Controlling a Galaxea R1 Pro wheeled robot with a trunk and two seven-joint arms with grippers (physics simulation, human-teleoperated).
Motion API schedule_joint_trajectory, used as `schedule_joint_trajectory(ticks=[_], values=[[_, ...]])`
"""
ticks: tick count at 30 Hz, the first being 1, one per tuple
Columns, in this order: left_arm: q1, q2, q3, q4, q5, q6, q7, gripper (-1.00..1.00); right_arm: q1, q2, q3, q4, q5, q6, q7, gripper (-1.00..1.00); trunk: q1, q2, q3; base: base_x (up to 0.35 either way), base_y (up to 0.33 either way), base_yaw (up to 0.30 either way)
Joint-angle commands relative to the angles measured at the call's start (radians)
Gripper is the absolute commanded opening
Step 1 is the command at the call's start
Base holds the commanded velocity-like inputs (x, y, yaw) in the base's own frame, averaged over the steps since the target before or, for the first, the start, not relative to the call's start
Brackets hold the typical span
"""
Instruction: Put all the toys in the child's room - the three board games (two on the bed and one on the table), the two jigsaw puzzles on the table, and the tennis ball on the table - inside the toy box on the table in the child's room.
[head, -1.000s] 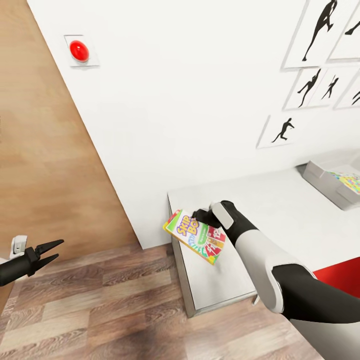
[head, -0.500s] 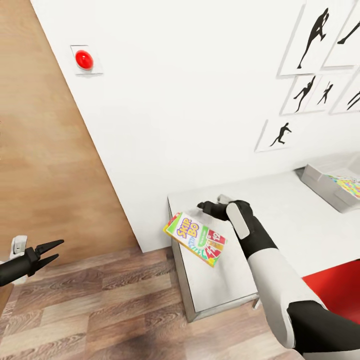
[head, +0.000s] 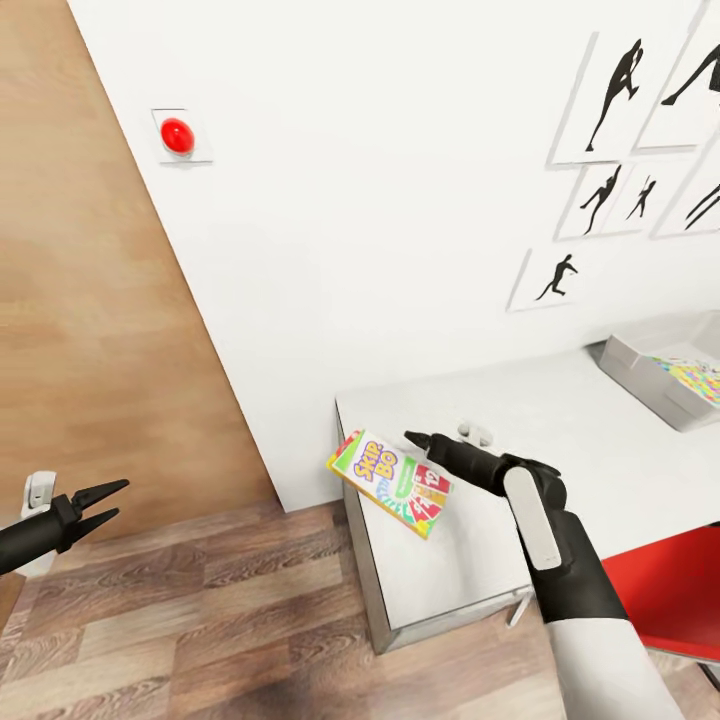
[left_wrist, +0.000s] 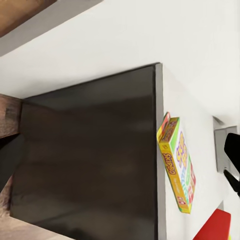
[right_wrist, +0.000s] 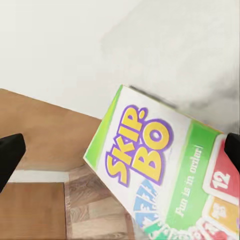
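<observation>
- Green-edged Skip-Bo board game box (head: 391, 481) lying flat toward the far left corner of the long white-topped table (head: 560, 440), one corner poking out past the table's left edge, over the wood-plank floor (head: 200, 620).
- Right gripper (head: 422, 439) hovering just above the box's far edge; from the head view, black jaws look closed to a single tip, holding nothing, though whether they touch the lid cannot be told.
- Right wrist view: box lid (right_wrist: 165, 175) close up, cropped by the frame, only dark slivers of the fingers (right_wrist: 10, 152) visible at both sides, well apart from each other, so the jaw opening stays hard to judge.
- Left gripper (head: 100, 501) low at the left, over the floor, jaws parted in a narrow V, empty.
- Left wrist view: box (left_wrist: 177, 162) seen edge-on along the table rim, dark grey table side (left_wrist: 85, 160) below it.
- Shallow light-grey toy box (head: 650, 380) at the far right of the table, cut off by the frame, a multicoloured jigsaw puzzle (head: 695, 378) partly visible inside.
- Red round button (head: 177, 136) on the white wall; black silhouette pictures (head: 615, 90) upper right, some cropped.
- Red surface (head: 670, 590) at lower right, partly behind the right arm, not identifiable.
</observation>
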Motion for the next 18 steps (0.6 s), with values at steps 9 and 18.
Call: schedule_joint_trajectory(ticks=[9,18], values=[[-0.001,-0.002,-0.007,0.000,-0.004,0.002,0.001,1.00,0.169,-0.025,-0.104,-0.072,0.005,-0.032,0.342,1.00,0.001,-0.002,0.013,0.000,0.000,0.000],[-0.001,-0.032,-0.034,-0.001,-0.006,-0.051,0.006,1.00,0.242,-0.063,-0.161,-0.094,0.013,-0.087,0.558,1.00,0.001,-0.002,0.026,0.000,0.000,0.000]])
